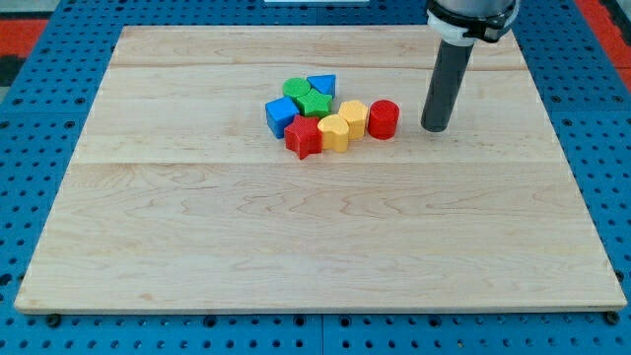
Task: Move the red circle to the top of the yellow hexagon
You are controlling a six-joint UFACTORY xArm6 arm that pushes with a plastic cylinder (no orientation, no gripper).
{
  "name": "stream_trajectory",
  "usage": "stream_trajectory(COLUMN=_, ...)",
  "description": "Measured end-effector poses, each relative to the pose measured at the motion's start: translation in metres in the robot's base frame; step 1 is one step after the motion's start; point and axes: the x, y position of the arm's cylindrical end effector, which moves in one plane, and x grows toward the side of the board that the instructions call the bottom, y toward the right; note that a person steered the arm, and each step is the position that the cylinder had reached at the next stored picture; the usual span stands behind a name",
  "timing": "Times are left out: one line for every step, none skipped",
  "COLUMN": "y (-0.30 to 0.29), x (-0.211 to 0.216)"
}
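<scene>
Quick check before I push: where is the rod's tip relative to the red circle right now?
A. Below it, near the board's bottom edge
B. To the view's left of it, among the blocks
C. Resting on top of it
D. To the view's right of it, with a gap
D: my tip stands to the view's right of the red circle, with bare board between them.

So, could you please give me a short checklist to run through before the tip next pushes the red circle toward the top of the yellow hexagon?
1. My tip in view and on the board: ok.
2. Tip clear of the red circle, at its right with a gap: ok.
3. Red circle touching the yellow hexagon on its right side, not yet above it: not ok.
4. Space above the yellow hexagon free: cannot tell, the green star and blue block sit close.
5. Tip below the red circle for an upward push: not ok.
</scene>
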Motion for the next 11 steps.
stream_trajectory(y=-0.032, x=0.016)
stream_trajectory(y=-0.052, x=0.021)
stream_trajectory(y=-0.047, x=-0.006)
stream_trajectory(y=-0.033, x=-0.017)
stream_trajectory(y=-0.009, x=-0.028)
stream_trajectory(y=-0.012, x=-0.032)
stream_trajectory(y=-0.012, x=-0.046)
stream_trajectory(y=-0.038, x=-0.043)
stream_trajectory(y=-0.057, x=-0.043)
stream_trajectory(y=-0.066, x=-0.044)
stream_trajectory(y=-0.082, x=-0.044)
